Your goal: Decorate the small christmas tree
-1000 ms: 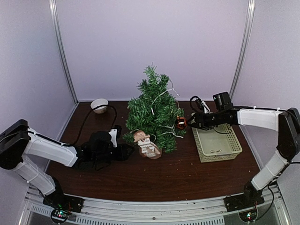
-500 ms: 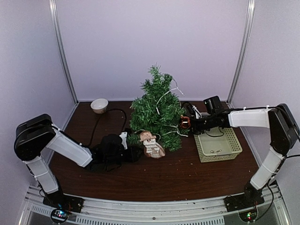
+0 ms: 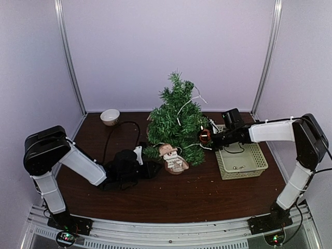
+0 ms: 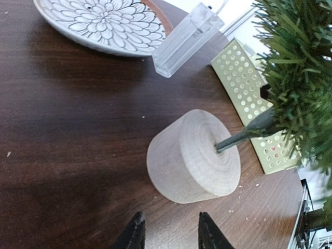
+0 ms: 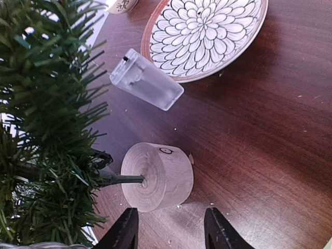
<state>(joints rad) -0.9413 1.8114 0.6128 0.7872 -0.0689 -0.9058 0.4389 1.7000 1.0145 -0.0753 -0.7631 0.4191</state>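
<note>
The small christmas tree [image 3: 176,122], dark green and bristly, stands on the dark brown table [image 3: 207,192]. The left gripper [image 4: 170,224] sits low by its pale wooden base [image 4: 192,155], jaws spread on nothing. The right gripper [image 5: 171,220] is on the tree's other side, jaws apart too.

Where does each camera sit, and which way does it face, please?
Top external: above and behind the robot, looking down on the small christmas tree; the left arm and right arm show.
Left wrist: on the left arm, low, facing the tree's wooden base; left pincer tips show.
Right wrist: on the right arm, looking down at that base; right pincer tips show.
Shared: both wrist views hold the base, clear box and patterned plate.
</note>
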